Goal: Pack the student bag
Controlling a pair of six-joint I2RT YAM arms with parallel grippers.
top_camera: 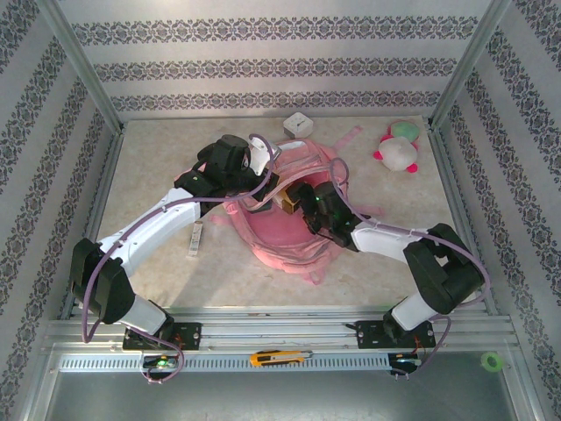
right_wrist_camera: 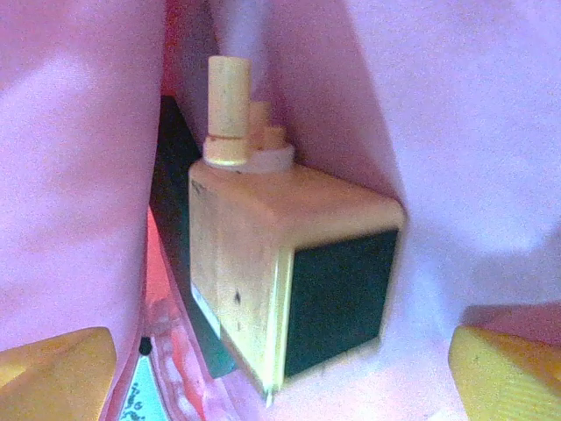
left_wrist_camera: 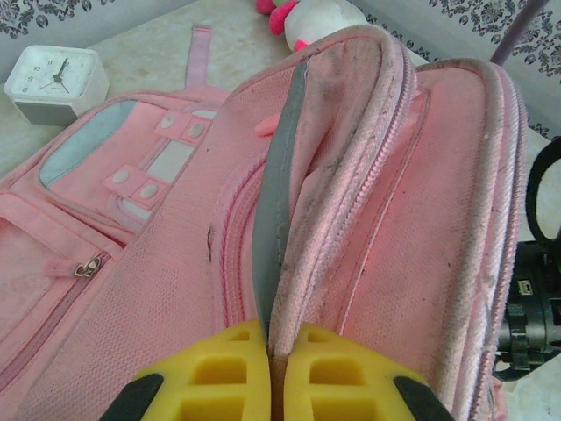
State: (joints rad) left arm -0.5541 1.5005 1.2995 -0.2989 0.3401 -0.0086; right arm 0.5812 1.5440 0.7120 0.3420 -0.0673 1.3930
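The student bag (top_camera: 289,241), a large pink backpack, lies in the middle of the table with its top opening held up. My left gripper (left_wrist_camera: 276,368) is shut on the bag's zipped rim (left_wrist_camera: 294,202), its yellow fingers (left_wrist_camera: 219,368) pinching the raised edge. In the top view the left gripper (top_camera: 263,186) sits at the bag's upper left. My right gripper (right_wrist_camera: 280,386) reaches into the opening and stands open. Just ahead of its wide-apart fingertips (right_wrist_camera: 57,377), a wooden block (right_wrist_camera: 263,263) with a black face and pegs on top rests against the pink lining, touching neither finger.
A white square clock (top_camera: 298,124) stands behind the bag, and a pink-and-white plush toy (top_camera: 399,149) lies at the back right. A small pale strip (top_camera: 196,239) lies left of the bag. A yellow knife (top_camera: 279,357) and a green ring (top_camera: 493,360) sit on the near rail.
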